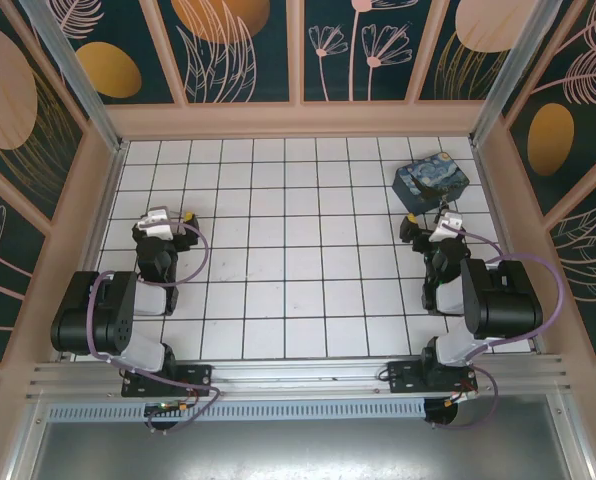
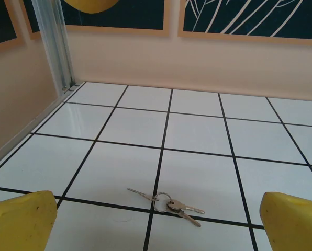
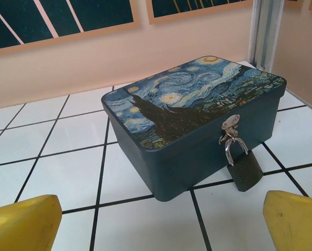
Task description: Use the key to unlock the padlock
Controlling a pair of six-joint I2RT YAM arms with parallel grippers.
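A small bunch of three silvery keys on a ring (image 2: 166,201) lies flat on the white tiled floor (image 2: 198,130), just ahead of my left gripper (image 2: 157,225). Its yellow fingers (image 2: 20,222) stand wide apart and hold nothing. The padlock (image 3: 244,170), with a dark body and a thin silvery shackle, hangs shut from the hasp on the front of the blue-and-yellow painted box (image 3: 192,104). My right gripper (image 3: 158,227) faces the box's near corner, open and empty, a short way off. From above, the left gripper (image 1: 165,222) is at mid-left and the right gripper (image 1: 440,228) just in front of the box (image 1: 431,184).
Peach-coloured walls close in the tiled floor (image 1: 298,250) on three sides. An aluminium post (image 2: 54,47) stands in the far left corner and another (image 3: 266,31) behind the box. Open tiles lie between the two arms.
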